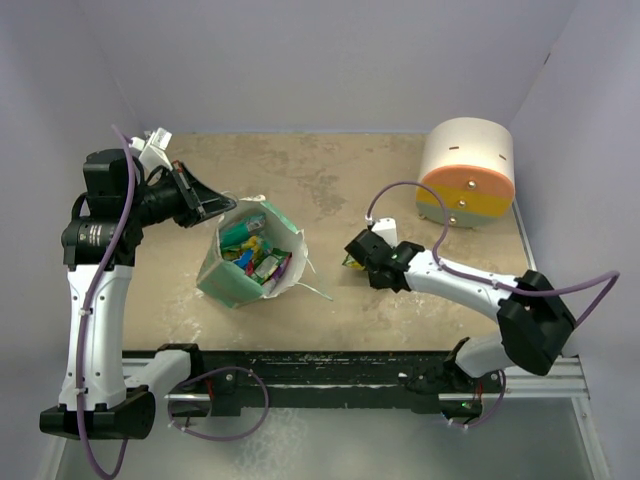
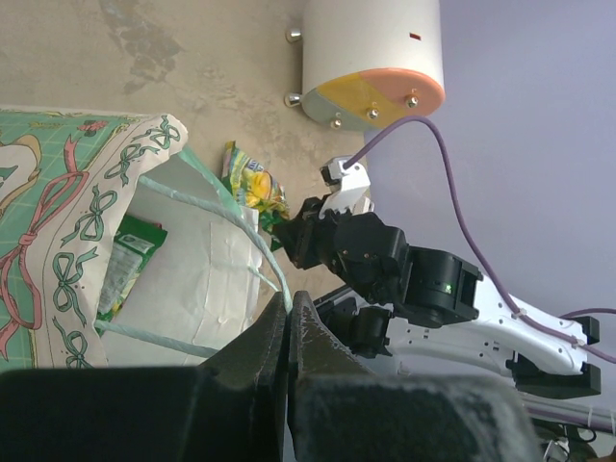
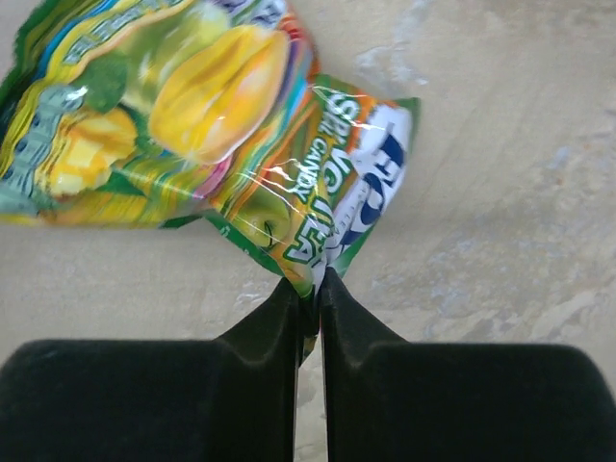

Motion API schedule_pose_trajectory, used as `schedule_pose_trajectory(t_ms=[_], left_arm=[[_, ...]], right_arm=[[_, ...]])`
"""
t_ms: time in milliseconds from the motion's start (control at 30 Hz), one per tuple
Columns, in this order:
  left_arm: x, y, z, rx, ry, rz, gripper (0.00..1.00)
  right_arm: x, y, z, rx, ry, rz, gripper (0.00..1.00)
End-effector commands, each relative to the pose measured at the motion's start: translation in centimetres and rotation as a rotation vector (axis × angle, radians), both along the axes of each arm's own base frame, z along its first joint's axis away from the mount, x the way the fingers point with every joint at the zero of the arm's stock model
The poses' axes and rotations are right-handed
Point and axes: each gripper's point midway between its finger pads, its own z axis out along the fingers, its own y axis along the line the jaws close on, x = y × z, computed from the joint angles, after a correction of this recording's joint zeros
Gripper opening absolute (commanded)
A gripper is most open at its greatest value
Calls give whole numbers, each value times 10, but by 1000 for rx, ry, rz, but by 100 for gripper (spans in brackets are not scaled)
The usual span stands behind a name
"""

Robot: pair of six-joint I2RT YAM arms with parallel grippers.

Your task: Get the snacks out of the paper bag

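Barely pinched by one corner, the packet [image 3: 192,125] hanging ahead of the right claw [image 3: 308,289] could slip; the left claw [image 2: 289,310] clamps the bag [image 2: 192,279].

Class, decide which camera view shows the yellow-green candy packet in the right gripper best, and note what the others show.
Right wrist view: the candy packet fills the frame, print legible, its corner pinched by the right gripper. Left wrist shows it small beyond the paper bag; top view, only a sliver.

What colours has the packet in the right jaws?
The packet is yellow-green; right wrist view.
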Motion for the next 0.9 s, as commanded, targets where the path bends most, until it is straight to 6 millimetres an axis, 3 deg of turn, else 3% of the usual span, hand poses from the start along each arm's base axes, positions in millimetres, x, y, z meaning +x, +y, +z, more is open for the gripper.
schedule_pose_trajectory(t_ms=[0,133,233,333,433,600,700,800,867], left_arm=[[-6,-3,13,-14,-52,-21,0],[-9,-5,13,-15,-60,-34,0],[-11,-5,13,-14,-61,-36,0],[-11,-5,13,-17,-63,-35,0],[-12,-5,13,-20,-67,-36,0],[-13,-6,12,-30,-68,-41,0],[-12,-7,13,-30,-74,-45,0],[-12,-7,14,-30,-79,-46,0],[-11,-7,16,-32,-84,-45,0]], right_arm=[[-14,46,-15,179,147,135,25],[-30,62,-12,271,222,178,53],[-24,73,19,342,159,223,64],[-10,78,61,377,37,271,65],[10,93,116,433,-113,362,65],[26,114,177,474,-297,544,73],[28,133,215,513,-426,702,74],[9,166,251,575,-544,1023,66],[-2,183,269,609,-611,1148,62]])
